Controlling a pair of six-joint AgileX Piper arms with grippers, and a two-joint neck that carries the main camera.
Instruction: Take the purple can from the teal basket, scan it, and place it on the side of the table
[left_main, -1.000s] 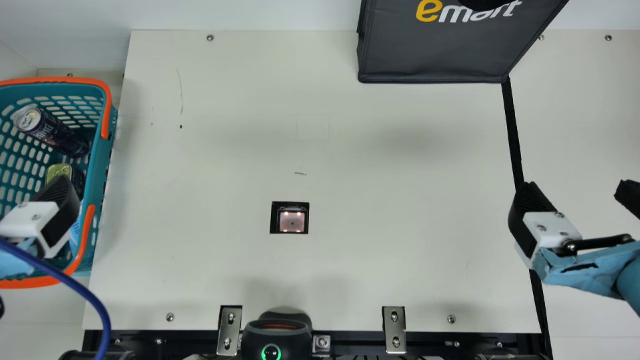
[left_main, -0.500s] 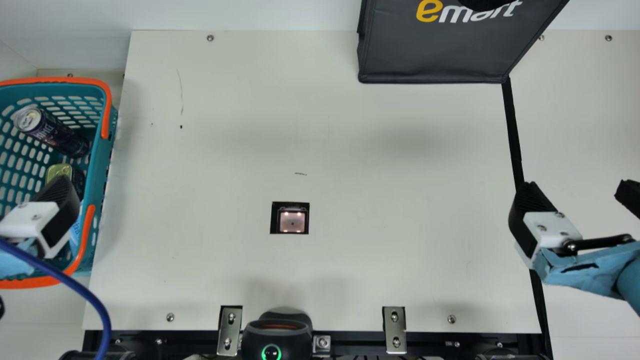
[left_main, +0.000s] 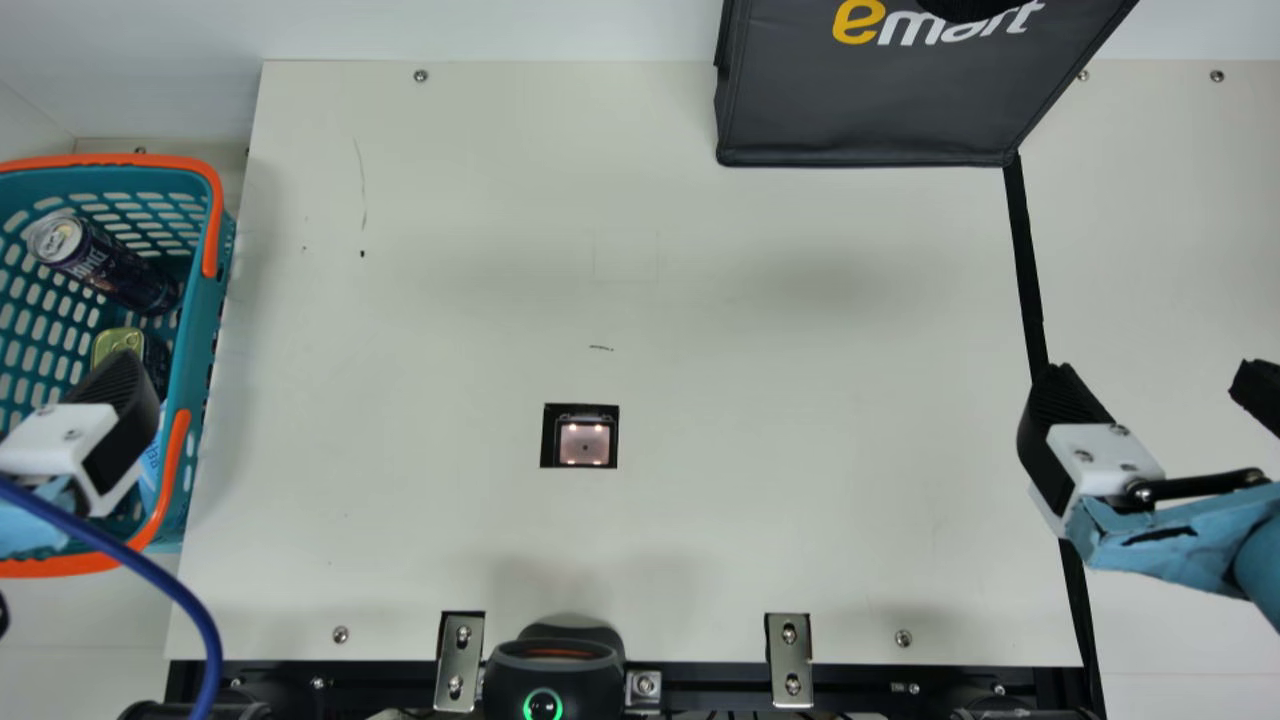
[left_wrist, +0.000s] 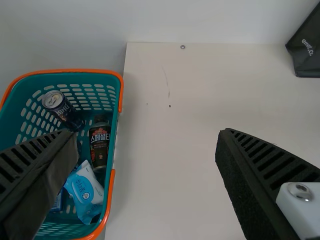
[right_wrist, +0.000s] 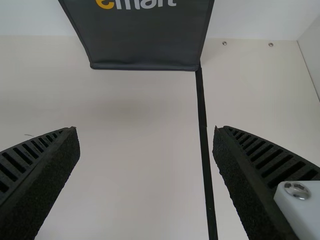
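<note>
At the main view's left edge, one finger of my left gripper shows over the teal basket. The dark purple can leans inside, silver top up, by the basket's far wall. In the left wrist view, my left gripper is open with nothing between its fingers; the purple can lies beyond one finger, in the teal basket. My right gripper stands open and empty over the right of the table, around the black strip; the right wrist view shows this gripper too.
A scanner window is set in the table. The basket also holds a dark bottle and a blue-white packet. A black bag stands at the back; a black handheld device is at the front edge.
</note>
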